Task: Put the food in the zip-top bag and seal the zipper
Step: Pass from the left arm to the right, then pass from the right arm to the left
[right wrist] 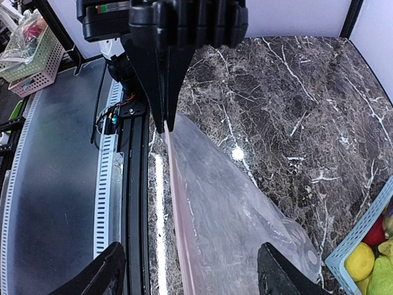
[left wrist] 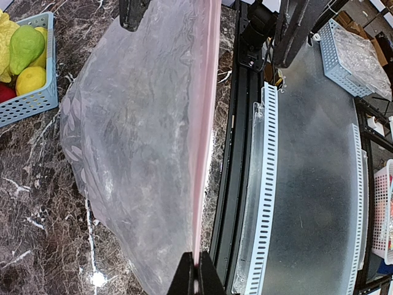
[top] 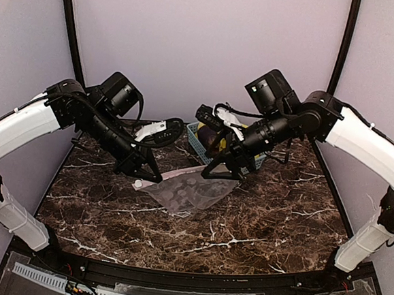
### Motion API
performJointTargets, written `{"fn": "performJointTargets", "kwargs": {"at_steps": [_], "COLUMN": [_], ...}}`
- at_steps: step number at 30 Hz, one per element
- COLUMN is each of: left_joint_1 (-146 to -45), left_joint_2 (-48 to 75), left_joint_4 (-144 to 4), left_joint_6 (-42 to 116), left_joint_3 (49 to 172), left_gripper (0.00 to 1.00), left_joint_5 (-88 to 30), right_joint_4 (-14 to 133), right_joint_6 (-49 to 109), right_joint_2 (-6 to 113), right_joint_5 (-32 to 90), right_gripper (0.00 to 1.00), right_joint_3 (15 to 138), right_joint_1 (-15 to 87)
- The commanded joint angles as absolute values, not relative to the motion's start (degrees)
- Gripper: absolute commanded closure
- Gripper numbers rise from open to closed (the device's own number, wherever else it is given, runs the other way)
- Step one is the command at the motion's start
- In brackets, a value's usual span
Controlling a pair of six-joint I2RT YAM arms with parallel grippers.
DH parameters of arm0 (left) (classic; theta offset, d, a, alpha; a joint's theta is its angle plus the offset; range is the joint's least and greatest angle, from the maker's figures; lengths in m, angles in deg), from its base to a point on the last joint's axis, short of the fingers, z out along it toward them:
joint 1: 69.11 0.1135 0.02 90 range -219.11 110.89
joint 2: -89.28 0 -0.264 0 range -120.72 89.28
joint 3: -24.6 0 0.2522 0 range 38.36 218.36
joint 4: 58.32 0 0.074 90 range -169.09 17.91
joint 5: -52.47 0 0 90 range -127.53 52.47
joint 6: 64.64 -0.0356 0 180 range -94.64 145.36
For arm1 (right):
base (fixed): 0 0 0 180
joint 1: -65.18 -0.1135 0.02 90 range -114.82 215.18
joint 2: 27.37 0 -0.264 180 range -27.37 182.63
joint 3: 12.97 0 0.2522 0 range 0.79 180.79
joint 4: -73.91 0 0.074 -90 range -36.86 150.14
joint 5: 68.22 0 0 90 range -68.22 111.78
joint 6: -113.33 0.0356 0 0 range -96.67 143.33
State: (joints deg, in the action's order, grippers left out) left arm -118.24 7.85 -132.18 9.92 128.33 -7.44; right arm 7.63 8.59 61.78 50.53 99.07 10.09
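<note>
The clear dotted zip-top bag point(top: 188, 191) hangs stretched just above the marble table, and no food shows inside it. Its pink zipper point(left wrist: 206, 123) runs straight along the mouth edge. My left gripper point(left wrist: 195, 278) is shut on one end of that zipper. My right gripper point(right wrist: 190, 276) is open, with one finger on each side of the bag point(right wrist: 245, 221) near the other end of the zipper point(right wrist: 178, 203). The food point(left wrist: 24, 46) lies in the light blue basket point(top: 199, 142): a green pear, a yellow lemon point(left wrist: 31, 80) and a red piece.
The basket point(right wrist: 359, 243) stands at the back of the table, behind the right gripper. A black rail and a white slotted duct point(left wrist: 265, 184) run along the table's near edge. Off the table lie other baskets point(left wrist: 344, 55).
</note>
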Motion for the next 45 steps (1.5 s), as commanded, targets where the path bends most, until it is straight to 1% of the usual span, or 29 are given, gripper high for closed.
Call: {"fn": "performJointTargets", "kwargs": {"at_steps": [1,5,8,10,13,17,18,21,22,25,27,28,29,30,31,32,34,39,45], "left_joint_1": [-118.42,-118.41,-118.42,-118.39,-118.37,-118.27,-118.30,-118.26,-118.30,-118.23,-118.20,-118.18,-118.12,-117.97,-117.85,-117.46,-115.79,-109.10,-105.53], "left_joint_2": [9.29,9.41,9.56,9.63,9.77,10.06,10.08,10.45,10.62,12.04,13.25,13.65,14.67,15.15,16.59,17.25,19.29,23.05,27.34], "left_joint_4": [-132.57,-132.41,-132.16,-131.98,-131.51,-130.91,-130.69,-129.65,-128.67,-126.13,-123.61,-121.77,-120.79,-118.50,-117.22,-114.46,-111.04,-105.13,-94.52], "left_joint_6": [9.24,9.26,9.36,9.41,9.63,9.86,9.92,10.94,11.25,12.55,13.53,14.19,14.59,15.42,15.91,17.09,19.10,22.96,24.42], "left_joint_3": [129.59,129.59,129.59,129.63,129.61,129.60,129.59,129.34,129.20,127.97,126.87,126.52,125.64,125.11,124.01,123.33,121.63,118.62,113.09], "left_gripper": [0.99,0.99,0.99,0.99,0.99,0.99,0.99,0.99,0.99,0.98,0.88,0.71,0.60,0.38,0.29,0.14,0.03,0.01,0.01], "left_joint_5": [-6.29,-6.32,-6.34,-6.44,-6.71,-6.84,-6.89,-8.78,-9.35,-11.72,-13.07,-14.23,-15.20,-17.64,-19.10,-22.49,-26.46,-26.33,-18.78], "right_joint_4": [8.86,9.63,9.99,10.39,10.80,11.40,11.68,12.91,13.54,16.73,20.64,24.33,27.41,30.42,33.50,36.60,43.25,52.04,57.11], "right_joint_6": [8.39,8.39,8.39,8.43,8.58,8.90,9.02,9.48,9.87,11.63,13.49,14.83,16.89,18.57,20.51,22.64,28.77,40.09,47.76], "right_joint_2": [62.24,62.20,62.03,61.86,61.61,61.34,61.16,60.39,60.09,58.44,56.91,55.92,54.97,54.04,53.14,52.32,50.62,48.75,48.31], "right_joint_5": [50.46,50.10,49.37,49.05,48.88,48.43,48.41,48.71,48.74,48.46,48.04,47.76,47.44,47.13,47.07,46.66,44.78,43.02,45.24], "right_gripper": [0.31,0.38,0.46,0.49,0.57,0.71,0.76,0.95,1.00,1.00,1.00,1.00,1.00,1.00,1.00,1.00,1.00,1.00,1.00], "right_joint_3": [98.05,97.43,97.06,96.74,96.12,95.40,95.18,94.18,93.61,91.04,88.14,86.30,84.52,82.59,81.07,79.38,76.39,73.36,71.44], "right_joint_1": [9.55,9.55,9.56,9.50,9.56,9.58,9.55,9.55,9.55,9.61,9.59,9.63,9.74,9.80,10.00,10.18,10.69,11.04,11.47]}}
